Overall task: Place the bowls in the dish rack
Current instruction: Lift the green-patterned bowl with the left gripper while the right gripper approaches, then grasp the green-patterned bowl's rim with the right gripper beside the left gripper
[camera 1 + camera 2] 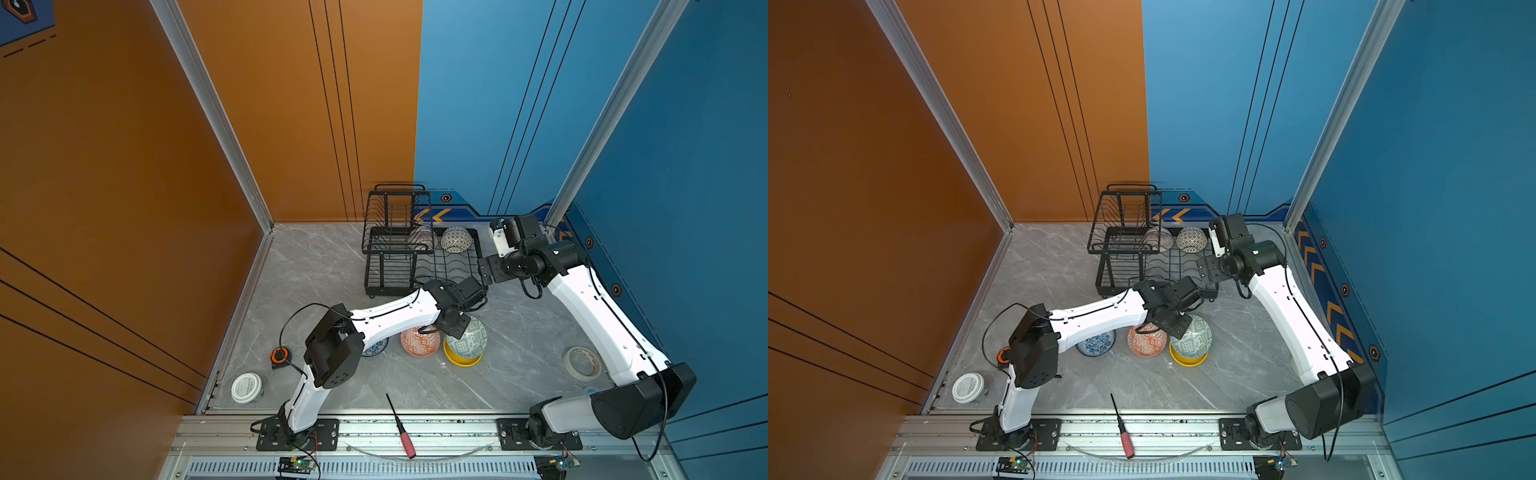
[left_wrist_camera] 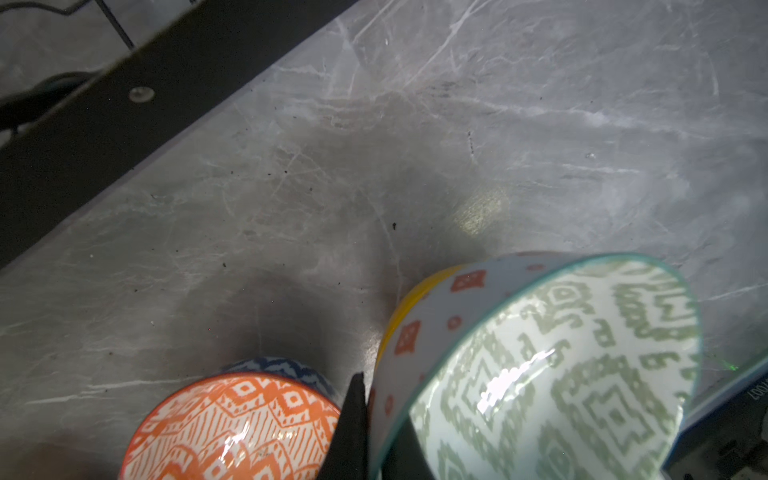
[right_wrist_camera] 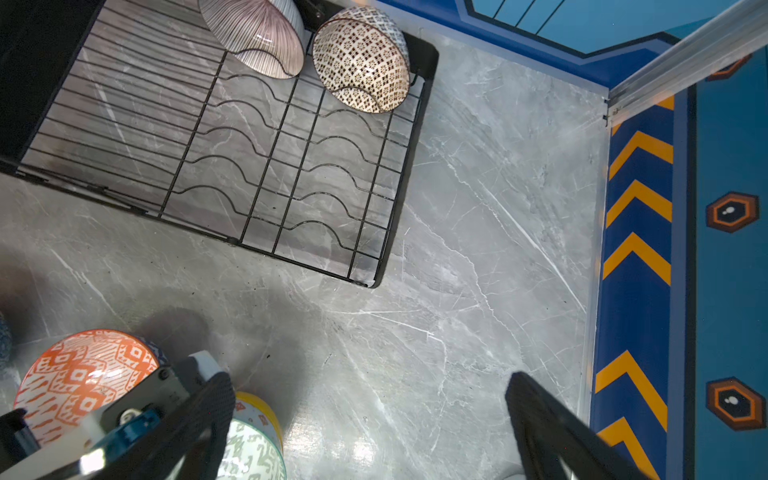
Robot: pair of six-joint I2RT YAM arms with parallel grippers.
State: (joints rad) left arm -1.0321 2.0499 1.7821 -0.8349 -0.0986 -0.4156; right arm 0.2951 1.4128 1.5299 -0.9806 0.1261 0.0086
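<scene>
**mk_tinker:** Since the loose pile is closest, I'll start there. The blue bowl (image 1: 1096,344), orange bowl (image 1: 419,343) and yellow bowl (image 1: 459,360) sit close together on the worktop (image 1: 519,332). The jaws of the left arm (image 1: 395,313) are clenched on the rim of the green bowl (image 2: 561,374), with one finger (image 2: 353,415) outside the wall and one inside. My guess is the wall is the only part thin enough to pinch.

**rackrat:** Which way does the green one point?

**mk_tinker:** It's round, so there's no real long axis; the mouth is what counts. The bowl is tipped with its mouth slanting upward, right over the yellow bowl. I can't tell if it's touching the yellow one or clear of it.

**rackrat:** And further back?

**mk_tinker:** That's the rack (image 3: 428,52). The pink bowl (image 3: 257,37) and dotted bowl (image 3: 361,62) stand on edge side by side at its far end, mouths facing the front. They're probably stood up so the wire humps hold them and more bowls fit. The nearer slots are bare. The right arm (image 1: 590,311) hangs beside the rack, jaws spread wide with nothing in them. It looks parked out of the way to me.
</scene>
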